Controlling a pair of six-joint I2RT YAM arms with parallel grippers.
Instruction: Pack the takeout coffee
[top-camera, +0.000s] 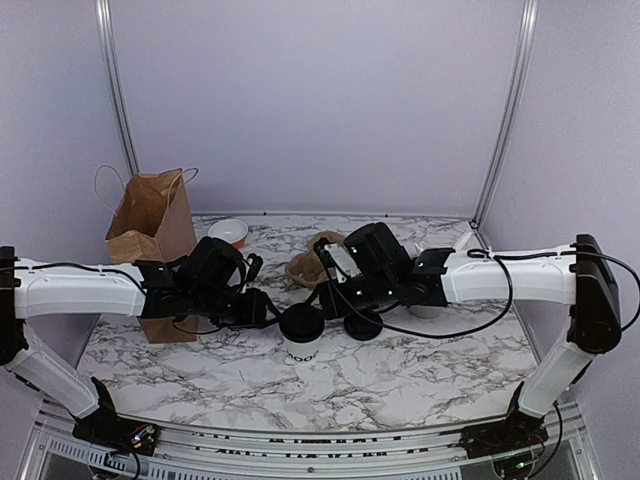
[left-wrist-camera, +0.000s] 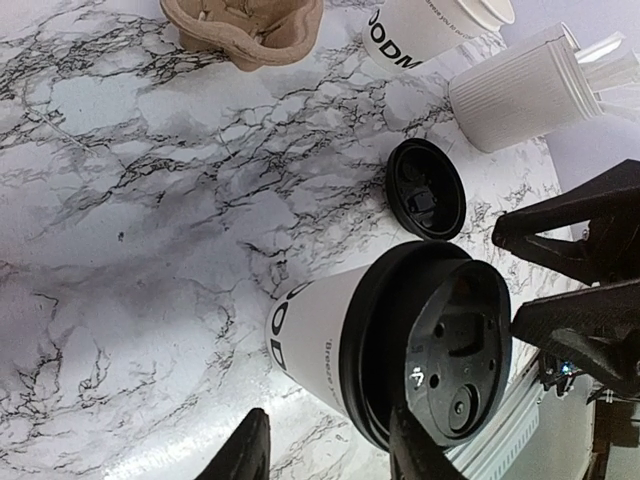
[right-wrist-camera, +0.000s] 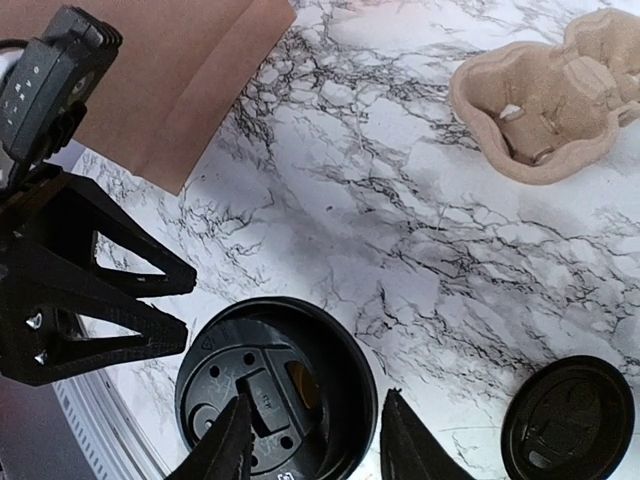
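Cup (top-camera: 300, 350): small white paper cup, black lettering low on its side, upright on the marble table (top-camera: 420, 385), centre-front. Black round lid (top-camera: 301, 322) sits on its rim; sip hole and moulded marks show in both wrist views.

L/R: left gripper (right-wrist-camera: 190, 308) and right gripper (left-wrist-camera: 505, 278) flank the cup from opposite sides, tips pointing at the lid rim. Seen from the opposite wrist cam, each has its jaws parted w/ only bare marble between them; neither grasps anything. Whether any tip touches the rim: cannot tell.

Surroundings:
- loose lid (top-camera: 363, 325), also black, flat on the table just right of the cup, apart from it.
- pulp carrier (top-camera: 308, 264) behind the cup, mid-table, partly covered by the right arm in the top view.
- brown paper bag (top-camera: 150, 225) w/ handles, upright at rear left; the left arm lies across the table between it and the cup.
- bowl, white inside (top-camera: 229, 232), orange outside, just right of the bag.
- cup stack (left-wrist-camera: 420, 40) and ribbed white holder (left-wrist-camera: 515, 95) at rear right, near each other; mostly hidden under the right arm from above.
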